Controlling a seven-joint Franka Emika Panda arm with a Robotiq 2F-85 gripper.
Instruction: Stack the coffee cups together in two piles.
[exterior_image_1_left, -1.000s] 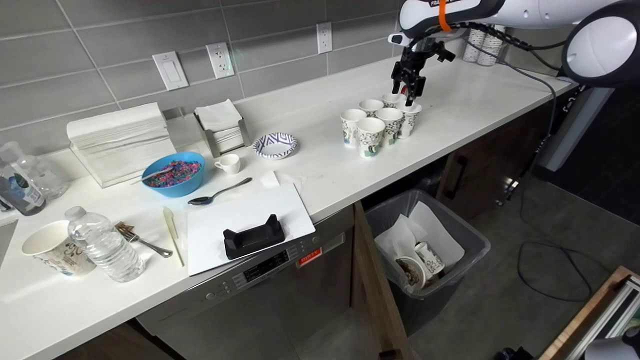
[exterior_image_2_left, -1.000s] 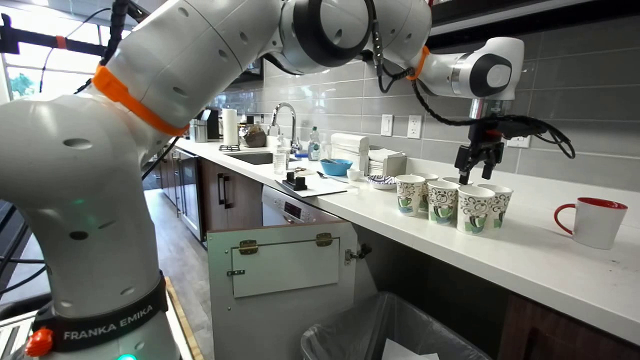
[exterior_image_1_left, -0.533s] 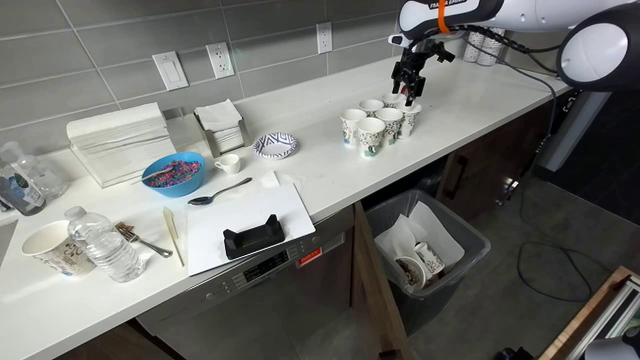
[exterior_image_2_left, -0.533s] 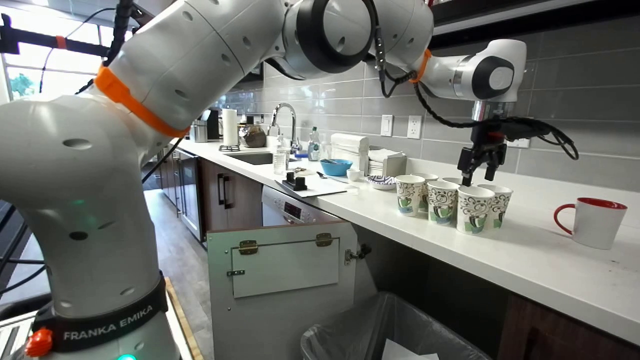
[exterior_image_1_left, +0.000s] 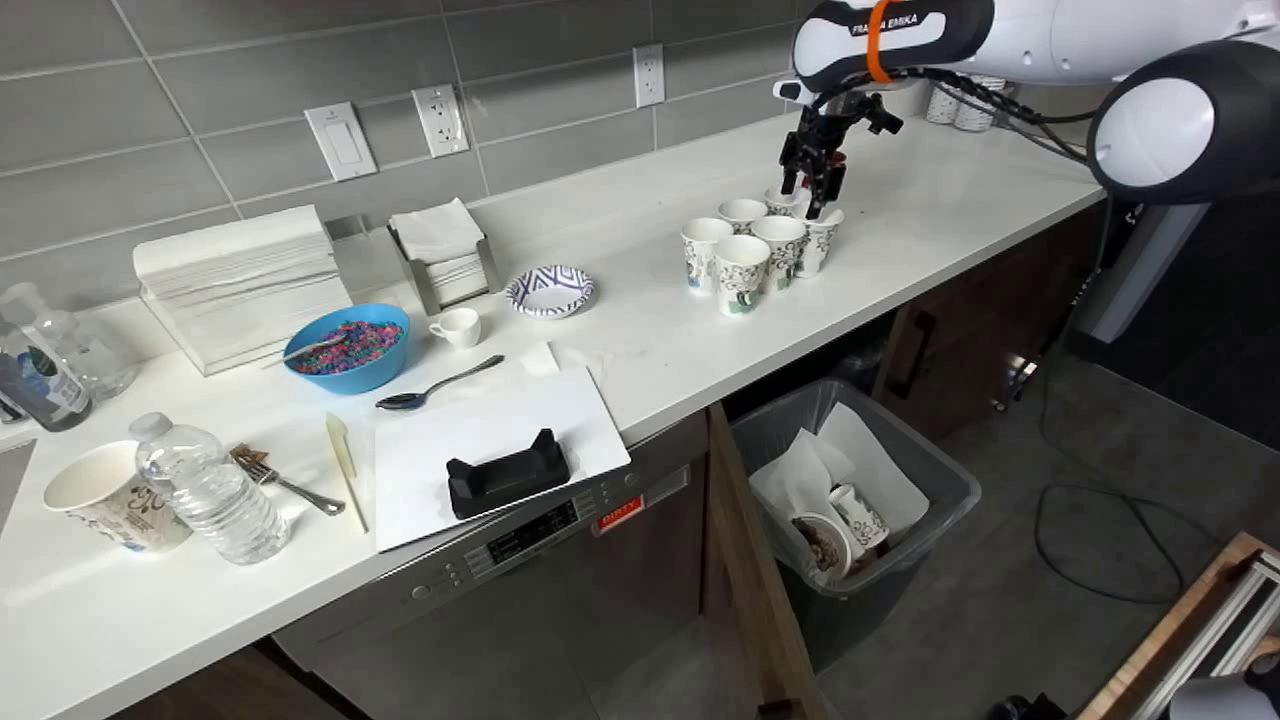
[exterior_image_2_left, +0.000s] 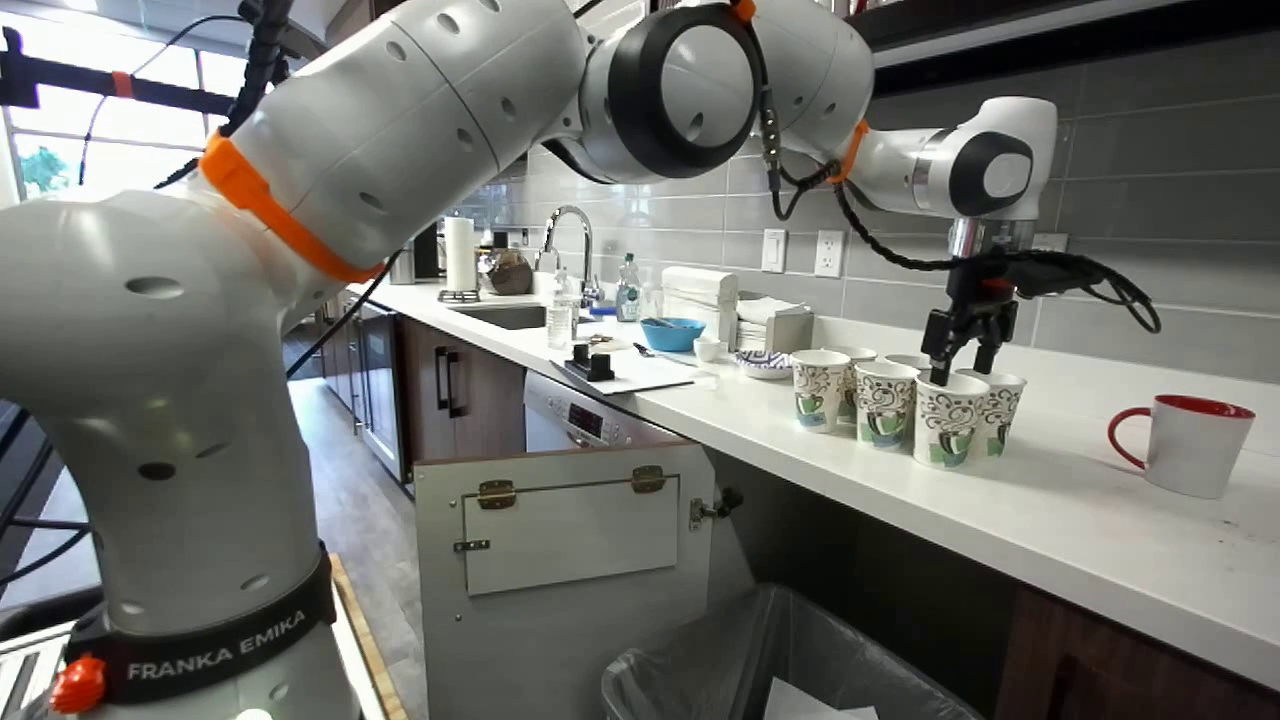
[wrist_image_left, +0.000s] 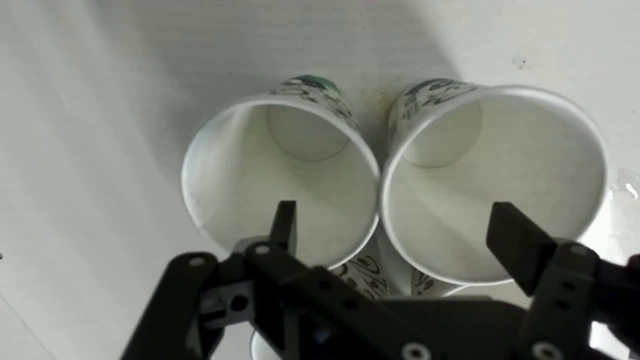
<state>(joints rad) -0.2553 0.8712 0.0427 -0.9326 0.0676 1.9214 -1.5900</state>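
Cups (exterior_image_2_left: 886, 405) stand in one unmoved upright cluster; at its right end the gripper (exterior_image_2_left: 962, 372), lower than half a second earlier, has its fingers (wrist_image_left: 520, 245) apart at two mouths. Scroll-printed paper walls taper downward (two rims touch); rightward, smooth white counter (exterior_image_2_left: 1080, 450) stretches to a red-rimmed mug (exterior_image_2_left: 1190, 448).

This is a kitchen: an exterior view has a sink (exterior_image_2_left: 508, 317) and tap (exterior_image_2_left: 587, 245) near mid-frame, a dishwasher (exterior_image_2_left: 555, 405) lower.
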